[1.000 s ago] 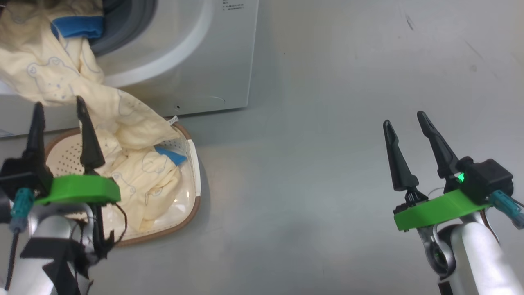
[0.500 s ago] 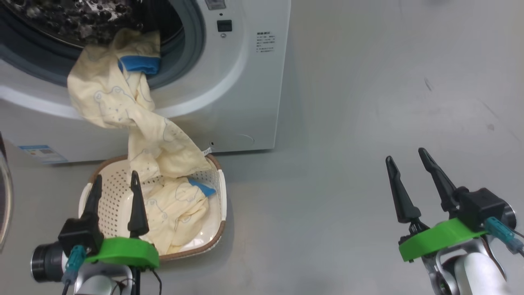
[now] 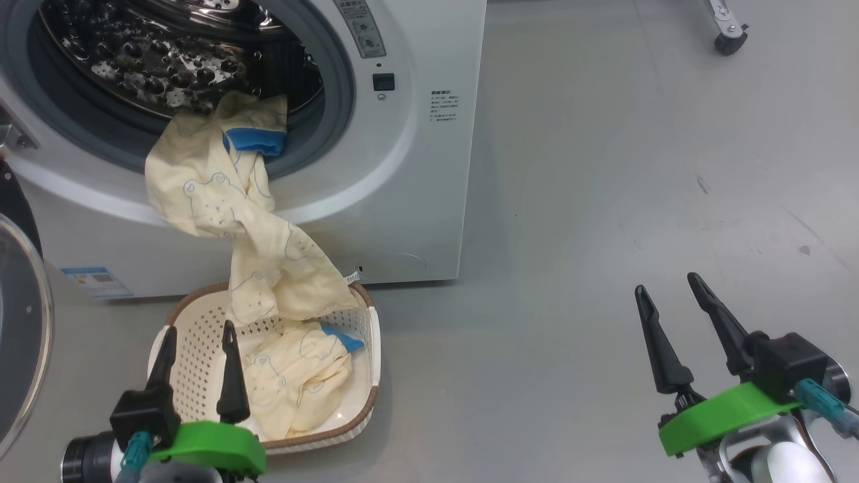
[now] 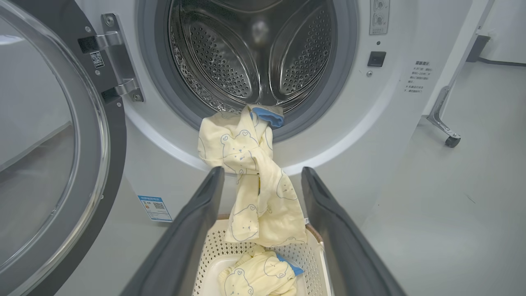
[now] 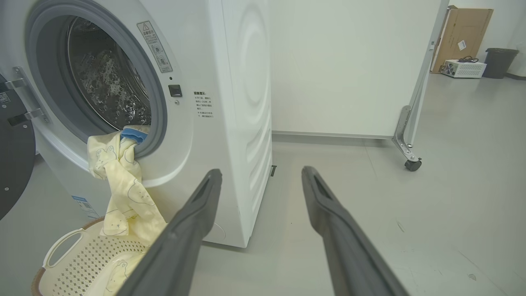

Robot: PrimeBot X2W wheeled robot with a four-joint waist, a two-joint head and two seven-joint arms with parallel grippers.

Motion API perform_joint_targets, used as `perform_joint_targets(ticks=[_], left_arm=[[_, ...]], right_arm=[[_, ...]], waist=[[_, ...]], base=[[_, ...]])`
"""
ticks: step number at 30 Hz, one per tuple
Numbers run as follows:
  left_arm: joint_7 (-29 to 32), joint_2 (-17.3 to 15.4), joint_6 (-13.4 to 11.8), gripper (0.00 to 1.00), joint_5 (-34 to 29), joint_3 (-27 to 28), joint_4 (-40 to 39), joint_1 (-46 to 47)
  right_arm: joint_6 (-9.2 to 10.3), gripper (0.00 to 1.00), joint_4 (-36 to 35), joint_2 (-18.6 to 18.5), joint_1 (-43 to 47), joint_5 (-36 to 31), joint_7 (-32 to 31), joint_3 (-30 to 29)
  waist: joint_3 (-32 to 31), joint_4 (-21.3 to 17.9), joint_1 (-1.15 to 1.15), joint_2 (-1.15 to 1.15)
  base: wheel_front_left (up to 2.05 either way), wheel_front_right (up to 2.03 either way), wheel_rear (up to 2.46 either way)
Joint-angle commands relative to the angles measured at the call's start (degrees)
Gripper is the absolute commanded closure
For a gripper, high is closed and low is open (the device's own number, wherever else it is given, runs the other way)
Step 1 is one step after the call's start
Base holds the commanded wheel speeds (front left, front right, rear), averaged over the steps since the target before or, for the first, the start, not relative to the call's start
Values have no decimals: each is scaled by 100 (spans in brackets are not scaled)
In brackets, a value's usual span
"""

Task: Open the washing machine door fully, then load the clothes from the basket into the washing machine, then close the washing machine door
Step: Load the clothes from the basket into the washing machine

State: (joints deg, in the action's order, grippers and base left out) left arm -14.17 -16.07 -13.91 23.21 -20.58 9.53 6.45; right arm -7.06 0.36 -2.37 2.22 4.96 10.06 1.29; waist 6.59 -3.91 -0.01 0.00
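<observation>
Check the washing machine [image 3: 416, 168] first: washing machine door [image 4: 53, 164] swung wide on its hinge, drum [image 4: 230, 61] exposed. Judge loading unfinished.

Find the clothes [image 3: 248, 221] in two parts: one draped from the gasket [image 3: 339, 100] lip down into the basket [image 3: 374, 349], the other bunched inside that basket on the floor [image 3: 604, 201].

Avoid closing now: likely to trap the hanging cloth in the seal. Avoid a low pull on the drape: likely to drag it back out, or to tip the light basket.

Find the left claw [image 3: 200, 327] released and empty at the basket's near side, aimed toward the drape. Find the right claw [image 3: 666, 282] released and empty, well apart over bare floor.
</observation>
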Motion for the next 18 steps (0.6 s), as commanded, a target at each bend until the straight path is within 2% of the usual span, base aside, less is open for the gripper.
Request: perform_joint_targets(ticks=[1, 10, 18], left_arm=[[-55, -68, -201, 0, 28, 191, -119, 181], [-23, -8, -179, 0, 87, 127, 23, 275], [192, 62, -2, 0, 214, 26, 344, 631]], right_arm=[[-43, 0, -220, -51, -86, 13, -10, 113], [-43, 0, -267, -51, -59, 50, -25, 136], [-43, 0, -288, -51, -175, 94, -23, 197]], waist=[[-9, -18, 1, 0], [26, -4, 1, 0], [223, 16, 1, 0]], base=[[0, 0, 0], [0, 0, 0], [0, 0, 0]])
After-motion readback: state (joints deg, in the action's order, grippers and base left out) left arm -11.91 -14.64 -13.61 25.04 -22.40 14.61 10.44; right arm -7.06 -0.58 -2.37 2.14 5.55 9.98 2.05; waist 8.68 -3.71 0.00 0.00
